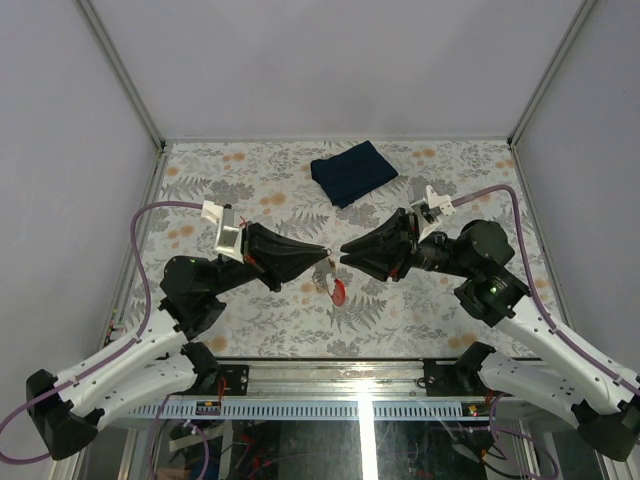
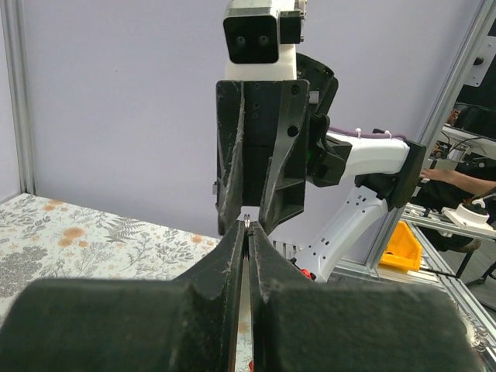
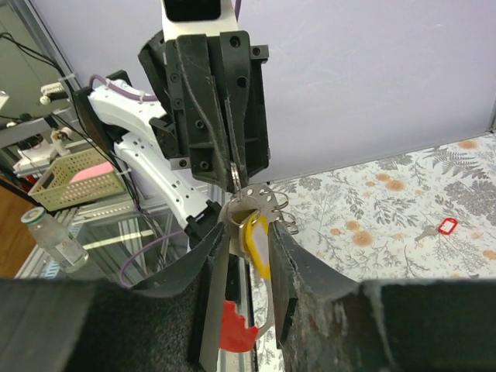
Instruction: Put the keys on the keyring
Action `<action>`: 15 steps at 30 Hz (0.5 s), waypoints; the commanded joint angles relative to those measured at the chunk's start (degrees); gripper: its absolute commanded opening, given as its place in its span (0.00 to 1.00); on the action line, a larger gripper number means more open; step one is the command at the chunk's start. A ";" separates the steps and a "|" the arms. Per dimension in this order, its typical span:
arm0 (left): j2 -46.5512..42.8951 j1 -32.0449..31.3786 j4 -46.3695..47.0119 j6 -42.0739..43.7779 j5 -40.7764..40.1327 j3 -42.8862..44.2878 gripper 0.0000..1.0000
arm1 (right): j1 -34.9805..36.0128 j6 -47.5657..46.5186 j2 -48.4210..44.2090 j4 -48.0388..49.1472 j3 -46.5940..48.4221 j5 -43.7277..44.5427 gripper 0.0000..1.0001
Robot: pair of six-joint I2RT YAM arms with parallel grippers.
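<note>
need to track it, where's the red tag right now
Top view, mid-table: the red tag hangs just below where the left gripper and right gripper meet tip to tip.

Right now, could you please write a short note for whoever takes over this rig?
Left pincer: shut on the keyring, holding it up above the table.
Right pincer: open, with a finger on either side of the yellow key.
Things: the yellow key hangs from the keyring and the red tag dangles below it. The dark blue cloth lies at the far side of the table.
Done: the yellow key appears to be on the keyring.
Left: the red-headed key, which lies on the table. Pick it up and thread it on.
</note>
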 commanded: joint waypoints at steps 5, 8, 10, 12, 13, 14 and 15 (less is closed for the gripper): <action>0.50 0.27 3.54 0.40 1.95 2.38 0.00 | -0.31 -3.19 2.34 5.21 0.95 -3.62 0.31; 0.49 0.27 3.46 0.39 2.11 2.42 0.00 | -0.30 -2.89 2.72 6.34 1.06 -4.78 0.28; 0.69 0.25 3.40 0.49 2.13 2.40 0.00 | -0.29 -2.55 2.84 7.10 1.06 -5.60 0.28; 0.79 0.27 3.37 0.49 2.20 2.38 0.00 | -0.34 -2.18 3.16 7.62 1.08 -6.12 0.28; 0.74 0.27 3.36 0.48 2.19 2.44 0.00 | -0.35 -1.97 3.31 7.80 1.15 -6.54 0.28; 0.83 0.27 3.36 0.47 2.20 2.45 0.00 | -0.31 -1.88 3.56 7.98 1.16 -6.82 0.28; 0.88 0.26 3.36 0.49 2.28 2.48 0.00 | -0.34 -1.64 3.78 8.23 1.23 -7.17 0.28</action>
